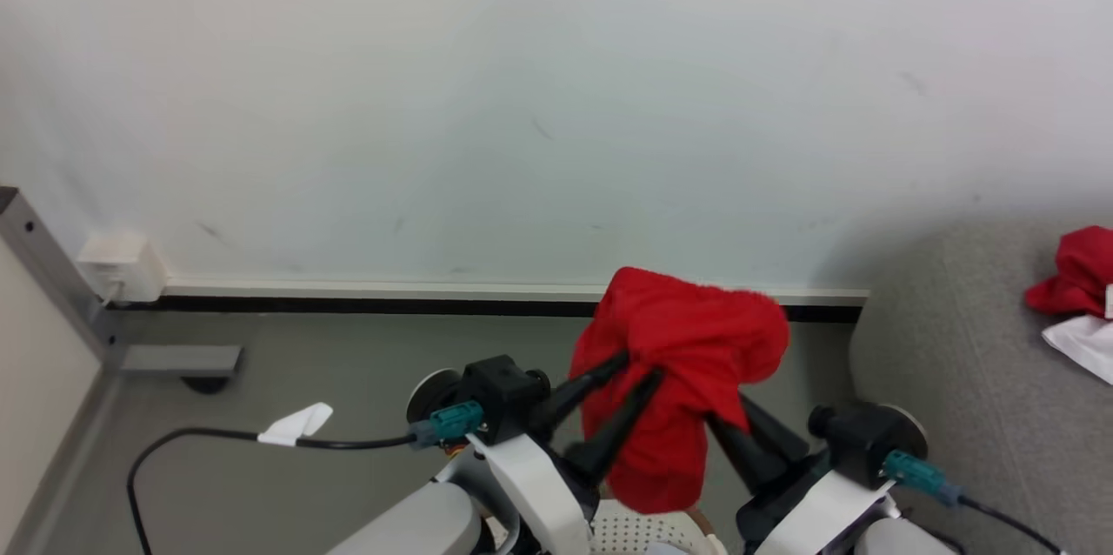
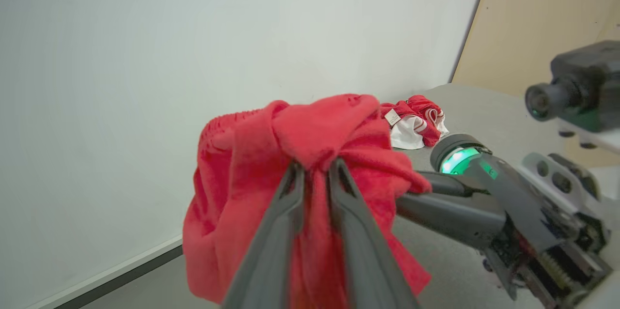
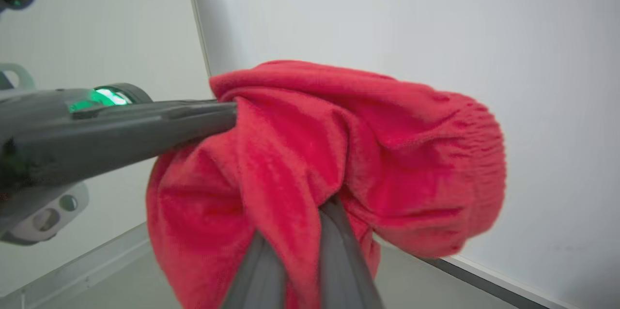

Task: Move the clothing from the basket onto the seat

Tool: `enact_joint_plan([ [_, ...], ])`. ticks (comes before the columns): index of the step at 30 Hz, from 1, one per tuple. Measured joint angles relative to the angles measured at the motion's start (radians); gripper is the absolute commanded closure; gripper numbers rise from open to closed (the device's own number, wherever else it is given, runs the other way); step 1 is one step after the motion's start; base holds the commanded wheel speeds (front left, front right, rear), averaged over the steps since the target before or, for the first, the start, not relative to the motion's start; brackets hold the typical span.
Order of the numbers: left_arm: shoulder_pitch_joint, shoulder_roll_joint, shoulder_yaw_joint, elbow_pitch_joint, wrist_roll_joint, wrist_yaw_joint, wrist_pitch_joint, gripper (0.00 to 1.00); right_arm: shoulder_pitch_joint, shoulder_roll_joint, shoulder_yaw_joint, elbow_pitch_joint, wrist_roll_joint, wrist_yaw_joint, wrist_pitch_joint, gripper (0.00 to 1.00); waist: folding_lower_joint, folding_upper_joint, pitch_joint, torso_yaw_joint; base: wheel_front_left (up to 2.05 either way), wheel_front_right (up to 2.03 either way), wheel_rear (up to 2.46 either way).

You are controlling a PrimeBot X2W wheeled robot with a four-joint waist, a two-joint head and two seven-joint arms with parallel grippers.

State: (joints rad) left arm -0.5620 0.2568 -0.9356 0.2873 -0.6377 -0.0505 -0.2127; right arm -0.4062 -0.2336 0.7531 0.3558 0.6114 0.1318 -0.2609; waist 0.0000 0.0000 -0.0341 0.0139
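Held red garment (image 1: 687, 364) high, clear of basket (image 1: 643, 529): L gripper (image 2: 315, 166) narrow on a fold, R gripper (image 3: 295, 219) clamped on bunch (prob. handover twd seat (image 1: 956, 346)).

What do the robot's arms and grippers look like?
Each arm has a white forearm ending in a black wrist block. The left gripper and right gripper each have two long, dark grey, tapered fingers. A teal connector on each wrist feeds a black cable. The left cable carries a white tag. A green light glows at the right gripper's base.
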Motion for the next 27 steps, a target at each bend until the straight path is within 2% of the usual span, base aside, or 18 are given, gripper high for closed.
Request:
enact_joint_plan([
  [15, 0.01, 0.017, 0.009, -0.038, 0.015, 0.021, -0.025, 0.0, 0.023, -0.057, -0.199, -0.05, -0.068, 0.0, 0.0, 1.0, 0.0, 0.0, 0.027, -0.181, 0.0, 0.0, 0.0],
  [16, 0.01, 0.018, 0.009, -0.043, 0.019, 0.02, -0.028, 0.0, 0.031, -0.063, -0.229, -0.059, -0.078, 0.0, 0.0, 1.0, 0.0, 0.0, 0.032, -0.213, 0.0, 0.0, 0.0],
  [17, 0.01, 0.018, 0.009, -0.043, 0.019, 0.02, -0.028, 0.0, 0.031, -0.063, -0.229, -0.059, -0.078, 0.0, 0.0, 1.0, 0.0, 0.0, 0.032, -0.213, 0.0, 0.0, 0.0],
  [27, 0.021, 0.021, 0.02, -0.042, 0.053, 0.013, -0.045, 0.0, 0.106, -0.068, -0.382, -0.114, -0.128, 0.0, 0.0, 1.0, 0.0, 0.0, 0.075, -0.377, 0.0, 0.0, 0.0],
])
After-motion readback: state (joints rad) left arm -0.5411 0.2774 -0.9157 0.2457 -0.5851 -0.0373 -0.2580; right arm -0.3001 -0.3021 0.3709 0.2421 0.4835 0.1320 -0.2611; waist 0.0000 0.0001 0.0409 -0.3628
